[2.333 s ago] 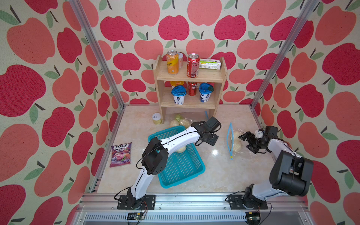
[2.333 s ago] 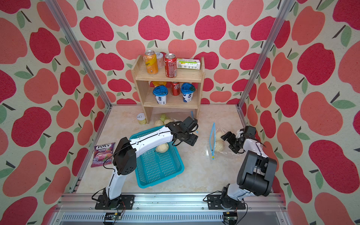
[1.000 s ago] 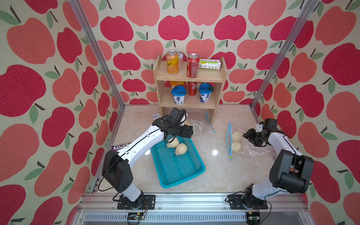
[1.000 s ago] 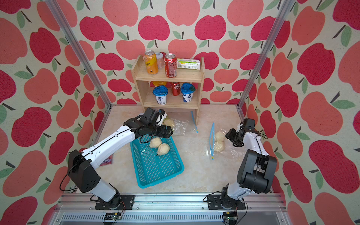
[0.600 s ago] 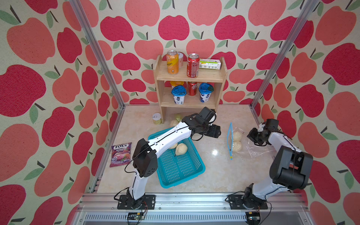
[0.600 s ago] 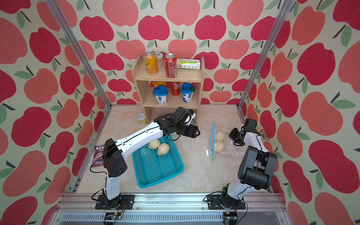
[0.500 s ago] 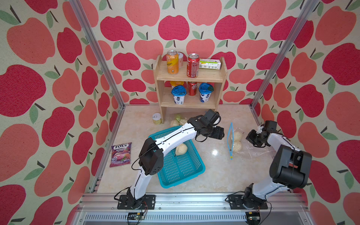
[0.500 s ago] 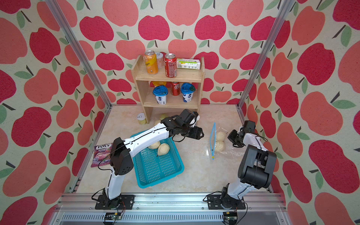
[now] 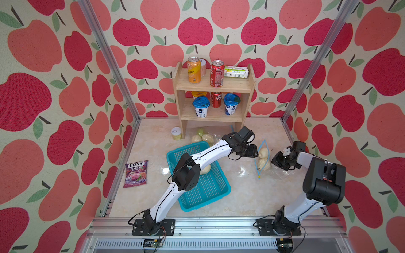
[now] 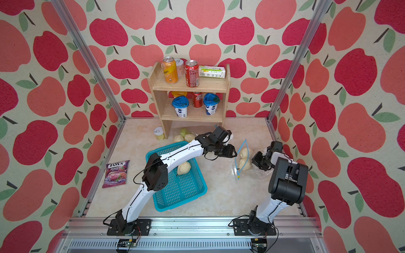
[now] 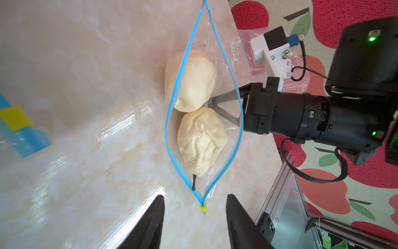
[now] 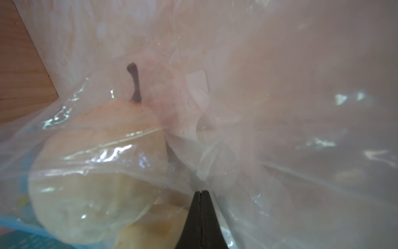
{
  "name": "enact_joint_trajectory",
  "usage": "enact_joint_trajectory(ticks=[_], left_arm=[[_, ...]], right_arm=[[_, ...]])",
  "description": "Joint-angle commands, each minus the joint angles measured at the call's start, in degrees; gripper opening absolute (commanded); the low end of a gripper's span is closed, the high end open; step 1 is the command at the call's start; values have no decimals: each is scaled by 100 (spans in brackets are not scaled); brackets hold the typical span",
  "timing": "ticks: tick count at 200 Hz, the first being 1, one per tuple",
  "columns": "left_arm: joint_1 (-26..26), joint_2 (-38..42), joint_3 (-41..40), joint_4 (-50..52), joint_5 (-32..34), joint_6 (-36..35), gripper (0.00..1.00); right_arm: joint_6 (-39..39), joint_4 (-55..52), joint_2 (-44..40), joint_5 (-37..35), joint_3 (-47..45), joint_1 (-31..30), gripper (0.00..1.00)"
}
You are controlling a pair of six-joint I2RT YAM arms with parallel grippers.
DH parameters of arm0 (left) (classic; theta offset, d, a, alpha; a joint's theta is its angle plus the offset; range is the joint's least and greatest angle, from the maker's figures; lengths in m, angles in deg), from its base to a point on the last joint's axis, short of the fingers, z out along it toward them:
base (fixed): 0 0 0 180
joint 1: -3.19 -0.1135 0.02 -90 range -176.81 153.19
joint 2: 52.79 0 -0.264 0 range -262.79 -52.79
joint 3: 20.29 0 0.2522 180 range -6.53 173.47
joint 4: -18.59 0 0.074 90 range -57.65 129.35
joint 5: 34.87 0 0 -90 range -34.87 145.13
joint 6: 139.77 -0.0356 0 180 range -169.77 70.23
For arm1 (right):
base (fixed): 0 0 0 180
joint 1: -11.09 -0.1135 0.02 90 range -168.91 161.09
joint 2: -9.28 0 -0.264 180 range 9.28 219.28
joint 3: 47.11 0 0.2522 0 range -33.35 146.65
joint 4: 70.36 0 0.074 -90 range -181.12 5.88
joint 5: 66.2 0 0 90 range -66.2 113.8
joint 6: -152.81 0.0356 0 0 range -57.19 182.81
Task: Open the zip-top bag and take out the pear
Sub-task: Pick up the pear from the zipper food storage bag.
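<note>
While right fingers (image 12: 193, 220) pinch zip-top bag (image 11: 228, 71) (mouth agape), two pears (image 11: 201, 140) inside; left fingers (image 11: 150, 226) parted, empty.

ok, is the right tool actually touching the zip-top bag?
Touching. The right wrist view shows the right tool closed, with the clear film of the zip-top bag pinched between its tips and creases fanning out from the pinch.

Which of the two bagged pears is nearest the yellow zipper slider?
In the zip-top bag, the speckled pear whose dark stem points at the slider; the other pear lies beyond it.
</note>
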Motion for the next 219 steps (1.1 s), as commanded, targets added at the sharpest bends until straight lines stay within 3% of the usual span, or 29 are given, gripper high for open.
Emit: enact_joint_trajectory(ticks=[1, 41, 69, 103, 161, 219], left_arm=[[106, -229, 248, -225, -294, 178, 49], [230, -611, 594, -209, -365, 318, 49], [241, -975, 905, -239, -393, 429, 61], [232, -1237, 1062, -291, -216, 495, 64], [220, -1497, 1069, -544, -117, 552, 88], [245, -1904, 1416, -806, -223, 666, 85]], right_arm=[[-18, 52, 84, 158, -89, -12, 3], [5, 87, 55, 225, -143, 18, 3], [6, 70, -10, 249, -169, 27, 3], [-20, 37, -91, 256, -186, 50, 3], [-44, 26, -136, 297, -229, 98, 3], [-47, 70, -119, 337, -313, 124, 3]])
